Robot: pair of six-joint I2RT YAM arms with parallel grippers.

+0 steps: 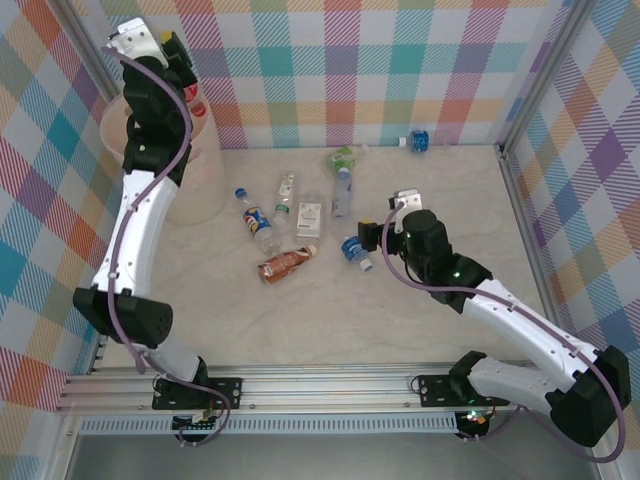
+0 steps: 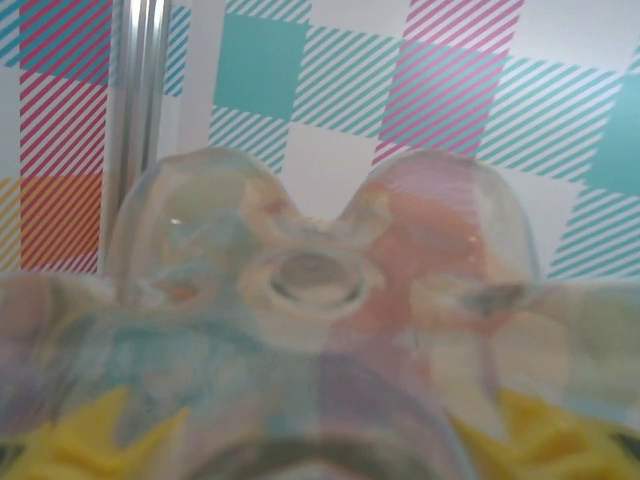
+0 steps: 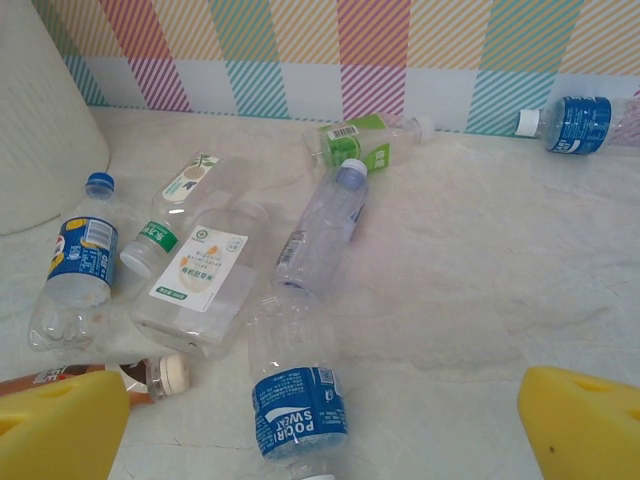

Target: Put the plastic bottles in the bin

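Note:
My left gripper (image 1: 187,92) is raised over the bin (image 1: 205,175), a tall beige round basket at the far left. It is letting go of a clear plastic bottle with a red label (image 1: 197,108). That bottle's ridged base (image 2: 310,280) fills the left wrist view between the yellow fingers (image 2: 70,445). My right gripper (image 3: 320,425) stands open high over the table, its jaws well above a blue-labelled bottle (image 3: 300,410) lying there (image 1: 352,250). Several more bottles lie beyond it: a blue-labelled one (image 3: 80,265), a square white-labelled one (image 3: 200,270) and a clear one (image 3: 325,225).
A green-labelled bottle (image 1: 342,157) lies further back, and a blue bottle (image 1: 417,139) rests against the checked back wall. A brown bottle (image 1: 285,263) lies nearest the front. Metal frame posts stand at the table's sides (image 1: 515,200).

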